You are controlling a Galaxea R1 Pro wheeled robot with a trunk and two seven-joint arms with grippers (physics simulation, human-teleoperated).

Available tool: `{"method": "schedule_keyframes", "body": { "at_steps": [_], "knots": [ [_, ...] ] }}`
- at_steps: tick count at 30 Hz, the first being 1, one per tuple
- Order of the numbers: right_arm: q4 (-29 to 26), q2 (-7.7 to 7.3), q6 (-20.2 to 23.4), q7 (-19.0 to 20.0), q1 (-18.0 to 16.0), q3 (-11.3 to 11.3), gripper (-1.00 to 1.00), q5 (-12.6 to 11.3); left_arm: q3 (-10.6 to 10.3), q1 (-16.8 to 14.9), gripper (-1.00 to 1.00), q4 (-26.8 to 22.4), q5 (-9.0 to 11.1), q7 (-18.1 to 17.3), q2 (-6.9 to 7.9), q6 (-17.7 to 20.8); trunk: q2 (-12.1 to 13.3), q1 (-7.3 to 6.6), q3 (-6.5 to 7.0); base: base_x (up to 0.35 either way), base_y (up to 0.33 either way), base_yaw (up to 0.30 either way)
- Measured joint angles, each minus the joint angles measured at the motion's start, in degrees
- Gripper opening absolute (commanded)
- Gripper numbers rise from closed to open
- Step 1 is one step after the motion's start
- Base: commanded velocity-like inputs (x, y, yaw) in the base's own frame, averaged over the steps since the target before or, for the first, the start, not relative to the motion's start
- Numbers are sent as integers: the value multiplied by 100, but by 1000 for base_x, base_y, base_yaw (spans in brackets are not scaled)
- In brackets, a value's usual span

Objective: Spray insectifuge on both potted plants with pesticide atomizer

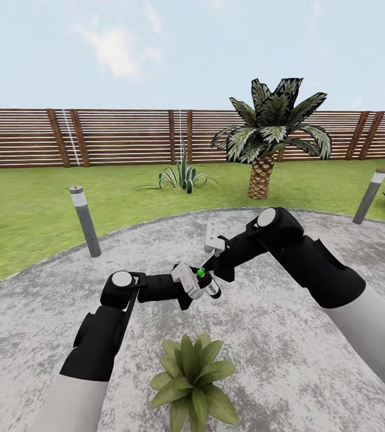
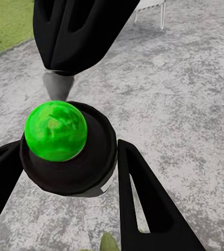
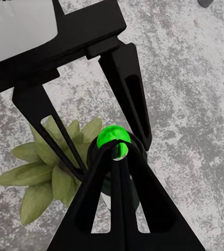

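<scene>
Head view: the pesticide atomizer (image 1: 207, 284), a small dark cylinder now topped by a glossy green button, is picked up, clamped in the left gripper (image 1: 193, 282) fingers above one potted plant (image 1: 192, 377). The right gripper (image 1: 211, 255) fingers are pinched narrow on that button. Spraying seems underway; the second plant remains. Paving looks rough, speckled grey.

Palm (image 1: 268, 135), agave (image 1: 182, 175), two bollards (image 1: 85, 221) on lawn.

A bright green button (image 2: 55, 130) is seen on the black pesticide atomizer (image 2: 70, 157); mottled grey paving (image 1: 288, 336) is shown under the green-leaved potted plant (image 1: 191, 378).
</scene>
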Motion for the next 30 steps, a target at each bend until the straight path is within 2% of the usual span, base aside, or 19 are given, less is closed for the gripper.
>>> {"method": "schedule_keyframes", "body": {
  "at_steps": [7, 9, 11, 13, 17, 19, 22, 24, 25, 26, 27, 28, 29, 30],
  "knots": [
    [-10, 0, 0, 3, 0, 0, -100, 1, 37, 12, -100, 67, -60, 48, 27, -7, 0, 0, 0, 0, 0, 0],
    [-16, -5, 0, 6, 0, 4, -100, 0, 78, 14, -100, 99, -106, 61, 122, -9, 0, 0, 0, 0, 0, 0],
    [-24, -10, 0, 8, 0, 6, -100, 0, 104, 21, -100, 143, -211, 108, 353, -6, 0, 0, 0, 0, 0, 0],
    [-37, -17, 4, 13, 0, 8, -100, 0, 142, 24, -100, 269, -345, 328, 553, 0, 0, 0, 0, 0, 0, 0],
    [-48, -28, 7, 16, 4, 8, -100, 1, 288, 26, -100, 544, -523, 583, 714, 6, 0, 0, 0, 0, 0, 0],
    [-48, -65, 9, 18, 17, -2, -100, 5, 473, 26, -100, 679, -644, 673, 811, 6, 0, 0, 0, 0, 0, 0],
    [-24, -172, 38, 8, 45, -26, -100, 56, 940, 16, -100, 749, -835, 724, 974, 117, 0, 0, 0, 0, 0, 0],
    [-18, -209, 49, -2, 55, -52, -100, 115, 1091, 14, -100, 758, -869, 727, 1040, 211, 0, 0, 0, 0, 0, 0],
    [-11, -259, 62, -14, 119, -166, -100, 203, 1252, 11, -100, 766, -926, 730, 1156, 358, 0, 0, 0, 0, 0, 0],
    [-9, -271, 68, -19, 166, -245, -100, 231, 1307, 11, -100, 767, -916, 729, 1203, 438, 0, 0, 0, 0, 0, 0],
    [-7, -288, 100, -27, 284, -470, -100, 307, 1385, 10, -100, 769, -933, 731, 1281, 596, 0, 0, 0, 0, 0, 0],
    [-6, -292, 127, -30, 354, -621, 100, 358, 1422, 10, -100, 770, -928, 732, 1320, 700, 0, 0, 0, 0, 0, 0],
    [-4, -295, 190, -35, 589, -1155, 100, 557, 1498, 10, -100, 771, -946, 735, 1410, 999, 0, 0, 0, 0, 0, 0],
    [-4, -290, 209, -37, 692, -1377, 100, 635, 1515, 10, -100, 771, -931, 737, 1434, 1120, 0, 0, 0, 0, 0, 0]
  ]
}}
